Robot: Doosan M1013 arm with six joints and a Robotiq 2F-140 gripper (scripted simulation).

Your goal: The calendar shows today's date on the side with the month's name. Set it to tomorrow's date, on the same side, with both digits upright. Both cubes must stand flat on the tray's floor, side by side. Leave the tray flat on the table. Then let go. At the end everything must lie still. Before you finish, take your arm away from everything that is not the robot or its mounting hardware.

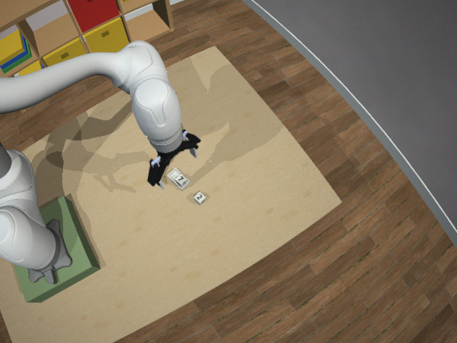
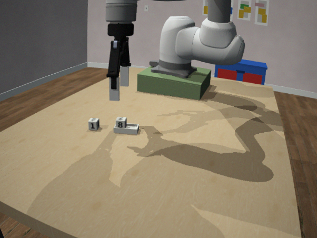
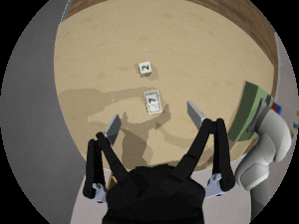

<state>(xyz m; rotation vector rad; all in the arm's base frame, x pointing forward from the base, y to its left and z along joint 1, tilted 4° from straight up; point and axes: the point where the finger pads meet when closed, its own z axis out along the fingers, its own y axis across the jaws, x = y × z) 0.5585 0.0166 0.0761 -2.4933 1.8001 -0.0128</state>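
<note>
The white calendar tray point(image 1: 171, 173) point(image 2: 130, 130) point(image 3: 150, 91) lies flat on the tabletop point(image 1: 228, 243) point(image 2: 171, 105) point(image 3: 199, 44), well in from its edges. In the exterior view it sits nearer the left edge than the right one, between the near edge and the green block point(image 1: 83, 252) point(image 2: 168, 85) point(image 3: 242, 118) that carries the foot of the robot arm point(image 1: 157, 102) point(image 2: 121, 11) point(image 3: 273, 132) toward the far edge. One white number cube, the cube with the 7 on top point(image 1: 181, 180) point(image 2: 121, 123) point(image 3: 152, 102), is in the tray, at the end closer to the tabletop's left edge as the exterior view has it; its side toward that camera reads 8, upright. The rest of the tray's length holds no cube. The other, the cube with the 2 on top point(image 1: 199, 197) point(image 2: 93, 124) point(image 3: 145, 68), rests on the tabletop itself, near the tray but apart from it, on the side toward that same left edge. It stands flat, with an upright 1 facing the exterior camera. So the two cubes are not yet side by side in the tray. Above the tray hangs the claw point(image 1: 178, 169) point(image 2: 119, 90) point(image 3: 152, 112), fingers spread wide and pointing down, with nothing between them; it touches neither cube nor tray. The month's name cannot be read in any of the views.
</note>
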